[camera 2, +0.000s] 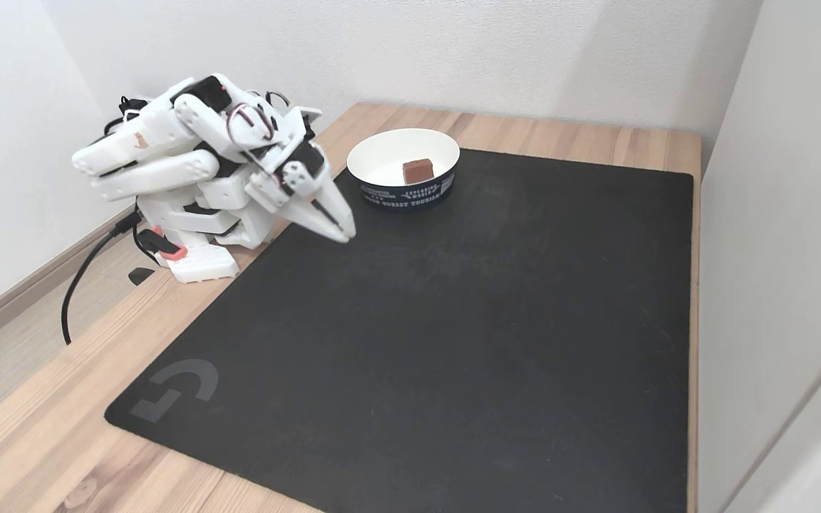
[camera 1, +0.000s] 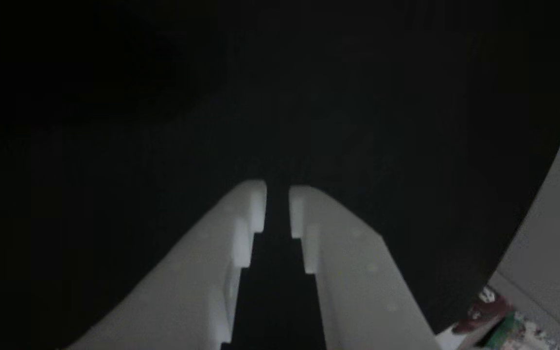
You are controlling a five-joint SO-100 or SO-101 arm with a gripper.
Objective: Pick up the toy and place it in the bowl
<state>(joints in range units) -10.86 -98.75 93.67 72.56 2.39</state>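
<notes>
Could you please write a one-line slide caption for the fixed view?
Small dark-red block toy rests inside white round bowl; white gripper hangs empty over black mat.

Fixed view: mat [camera 2: 453,342] lies on the table [camera 2: 47,442], covering most of it. Bowl [camera 2: 403,169] sits on the mat's far edge, left of centre. Toy [camera 2: 417,170] is inside the bowl, on its floor. Arm base [camera 2: 197,260] stands on the table off the mat's left edge, nearer than the bowl. Gripper [camera 2: 343,231] hangs over the mat's far-left corner, just left of and in front of the bowl, apart from it. Wall [camera 2: 788,214] runs along the table's right side.
</notes>
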